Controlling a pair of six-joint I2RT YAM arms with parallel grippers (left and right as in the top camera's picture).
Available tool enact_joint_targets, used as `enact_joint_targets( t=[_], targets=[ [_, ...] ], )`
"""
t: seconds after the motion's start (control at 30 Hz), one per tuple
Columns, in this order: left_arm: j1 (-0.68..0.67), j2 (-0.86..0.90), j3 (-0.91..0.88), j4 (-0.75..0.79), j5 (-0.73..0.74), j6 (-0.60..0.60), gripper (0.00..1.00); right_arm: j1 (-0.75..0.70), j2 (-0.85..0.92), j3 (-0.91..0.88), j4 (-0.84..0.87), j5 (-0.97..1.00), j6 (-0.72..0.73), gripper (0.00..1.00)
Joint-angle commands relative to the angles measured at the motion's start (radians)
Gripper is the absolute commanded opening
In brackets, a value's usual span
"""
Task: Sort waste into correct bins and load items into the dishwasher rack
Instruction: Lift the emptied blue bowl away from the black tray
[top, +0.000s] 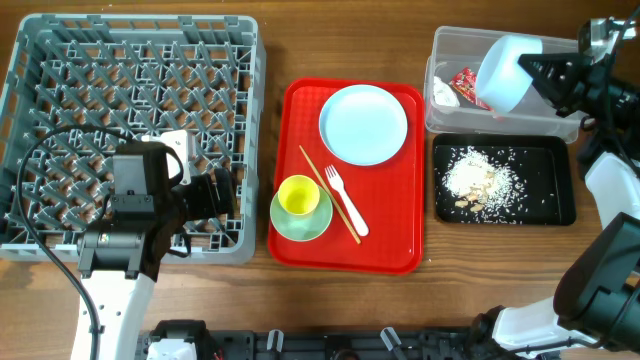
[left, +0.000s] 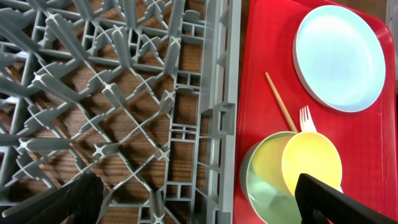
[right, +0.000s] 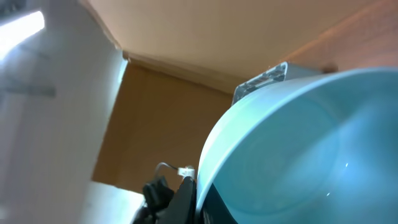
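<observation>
Gripped at its rim by the right hand (top: 530, 72), the bowl (top: 500, 72) is held tilted above the tub (top: 445, 45), right of the red tray (top: 400, 250). In the tub the wrapper (top: 466, 85) and tissue (top: 443, 95) are seen; crumbs (top: 482, 180) are spread in the black bin (top: 555, 215), likewise right of the tray. On the tray are laid the plate (top: 363, 123), fork (top: 345, 200), stick (top: 320, 175) and the cup (top: 298, 195) in a green bowl. Left of the tray, the left hand (top: 222, 190) is held open over the rack (top: 130, 60).
</observation>
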Motion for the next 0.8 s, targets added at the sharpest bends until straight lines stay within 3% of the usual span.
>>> enact_joint_targets(
  t=[0.0,0.13,0.27,0.4,0.77],
  targets=[
    [0.005,-0.008,0.021,0.003,0.012,-0.005,1.00,0.003,-0.005,0.073,-0.024,0.071,0.013,0.05],
    [0.005,-0.008,0.021,0.002,0.012,-0.005,1.00,0.003,-0.005,0.173,-0.101,0.244,-0.033,0.05],
    [0.005,-0.008,0.021,0.003,0.012,-0.005,1.00,0.003,-0.005,0.270,-0.320,0.330,-0.190,0.05],
    [0.005,-0.008,0.021,0.003,0.012,-0.005,1.00,0.021,-0.005,0.367,-0.674,0.402,-0.422,0.05],
    [0.005,-0.008,0.021,0.003,0.012,-0.005,1.00,0.142,-0.005,0.558,-1.341,0.489,-1.004,0.05]
  ],
)
